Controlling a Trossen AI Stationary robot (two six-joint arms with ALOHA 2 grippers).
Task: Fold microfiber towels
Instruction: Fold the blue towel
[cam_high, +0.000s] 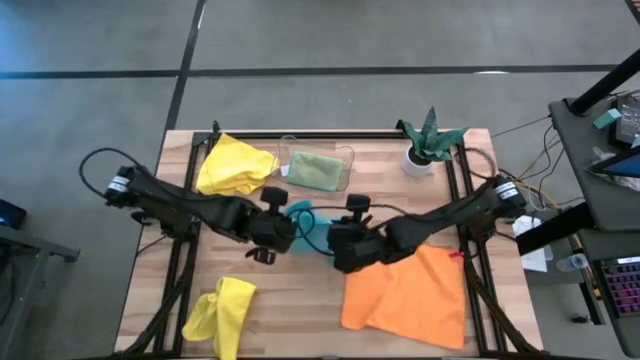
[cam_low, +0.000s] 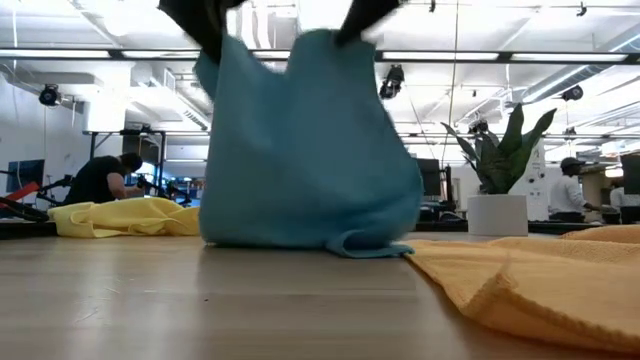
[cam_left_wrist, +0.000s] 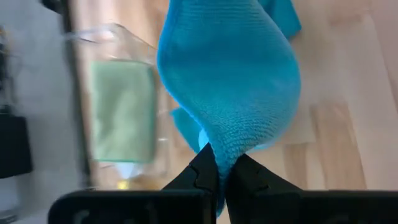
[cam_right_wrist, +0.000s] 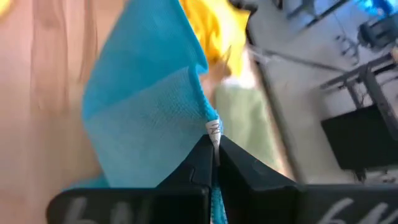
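A turquoise blue microfiber towel (cam_low: 300, 140) hangs between my two grippers over the table's middle, and its bottom edge (cam_low: 345, 243) rests on the wood. My left gripper (cam_left_wrist: 221, 167) is shut on the towel's upper left part, and my right gripper (cam_right_wrist: 213, 148) is shut on its upper right corner. In the high view the left gripper (cam_high: 283, 228) and the right gripper (cam_high: 335, 240) stand close together, with the blue towel (cam_high: 305, 222) bunched between them. My left gripper pinches a bunched fold of the blue towel (cam_left_wrist: 219, 152) between its two fingers, slanting down from the table's left. The cloth bulges out past the fingertips and hangs below them. My right gripper pinches the towel's corner with the white tag (cam_right_wrist: 214, 129) between its two fingers, slanting down from the table's right. The cloth falls away from that corner in a slack sheet.
An orange towel (cam_high: 410, 295) lies spread at the near right. One yellow towel (cam_high: 235, 165) lies crumpled at the far left, another (cam_high: 220, 315) at the near left. A sage green towel (cam_high: 315, 170) lies in a clear tray (cam_high: 347, 153). A potted plant (cam_high: 430, 140) stands at the far right.
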